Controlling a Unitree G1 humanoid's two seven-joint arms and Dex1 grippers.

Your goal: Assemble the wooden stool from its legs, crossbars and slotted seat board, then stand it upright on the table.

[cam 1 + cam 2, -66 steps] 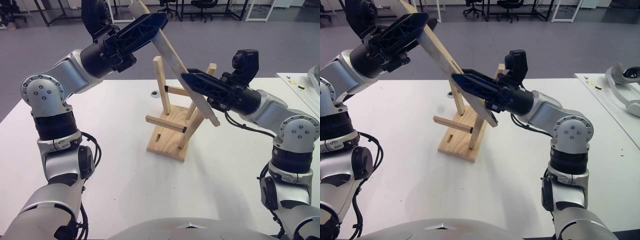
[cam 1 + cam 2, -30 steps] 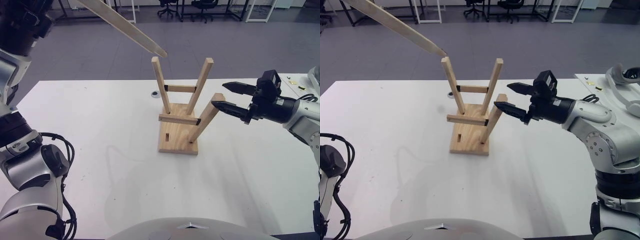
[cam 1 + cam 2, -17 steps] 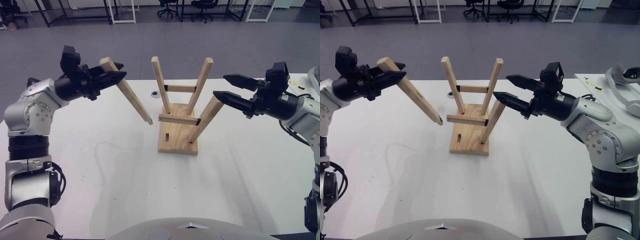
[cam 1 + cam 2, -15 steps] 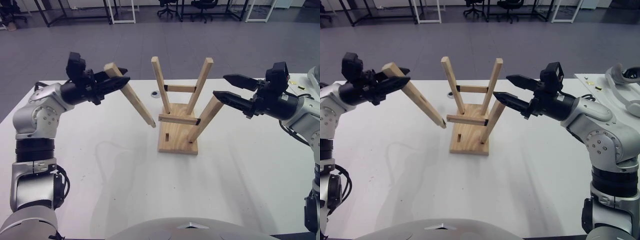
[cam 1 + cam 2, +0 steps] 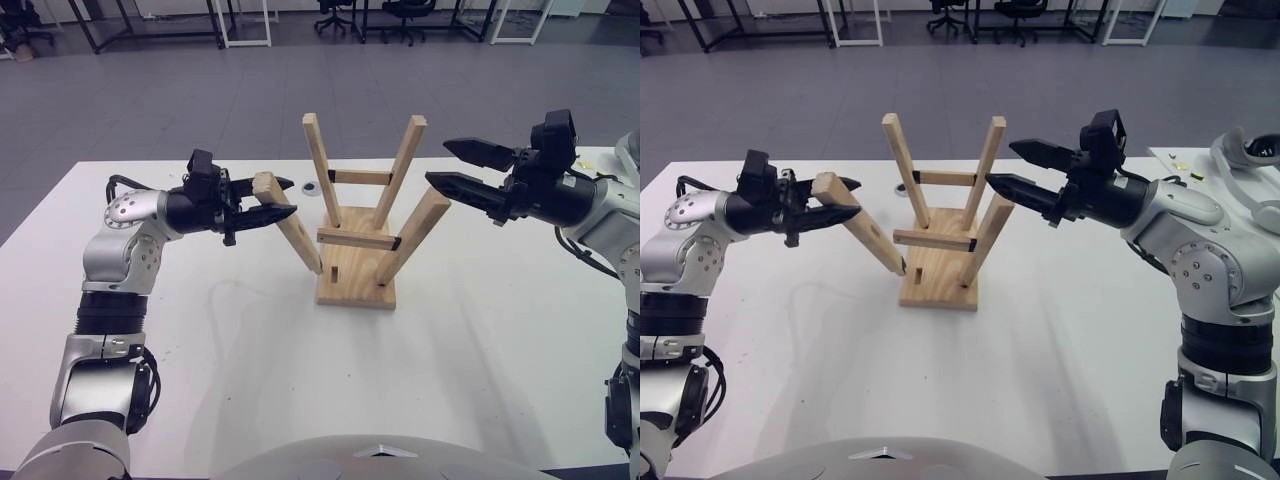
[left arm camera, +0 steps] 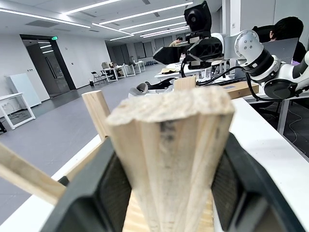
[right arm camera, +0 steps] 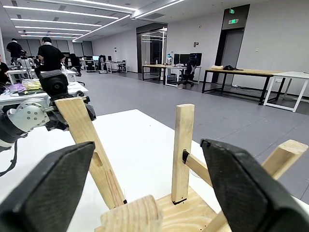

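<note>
My left gripper (image 5: 262,203), left of centre, clamps the top end of a loose leg (image 5: 295,232) that slants down toward the upturned seat board (image 5: 357,282) at centre. My right gripper (image 5: 440,161), upper right, gapes wide beside a mounted leg (image 5: 410,240).

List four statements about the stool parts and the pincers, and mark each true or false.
1. The seat board lies flat on the table, with legs pointing up. True.
2. Four legs stand in the seat board. False: three do; the fourth leg is in the left pincer.
3. The left pincer holds its leg tilted. True.
4. The right pincer is shut on a crossbar. False: it is open, by the top of the nearest standing leg.
</note>
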